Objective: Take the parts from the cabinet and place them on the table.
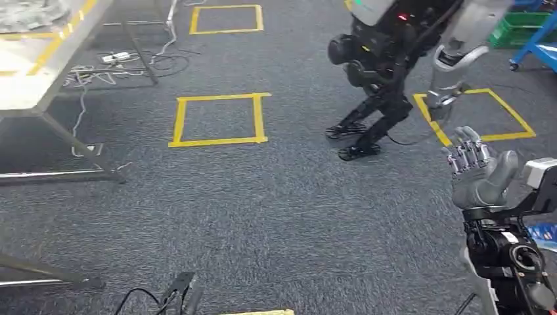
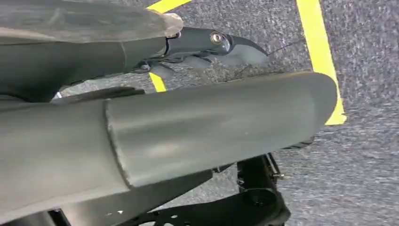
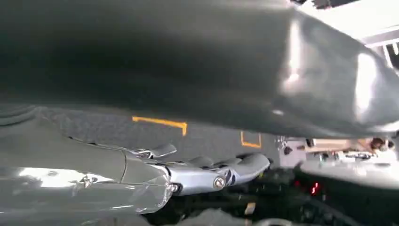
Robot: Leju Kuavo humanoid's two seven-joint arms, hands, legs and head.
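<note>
My right hand (image 1: 476,167) is raised at the right of the head view, fingers apart and pointing up, with nothing in it. The right wrist view shows the same hand's fingers (image 3: 211,172) stretched out and empty under the thick thumb. In the left wrist view my left hand (image 2: 207,44) hangs over the grey carpet with its fingers extended and nothing held. A light-topped table (image 1: 39,65) with yellow edge tape stands at the far left.
Another humanoid robot (image 1: 378,72) with black legs and a silver arm stands ahead on the right. Yellow tape squares (image 1: 220,119) mark the carpet. Cables and a power strip (image 1: 115,58) lie under the table. A green crate (image 1: 525,26) sits at the back right.
</note>
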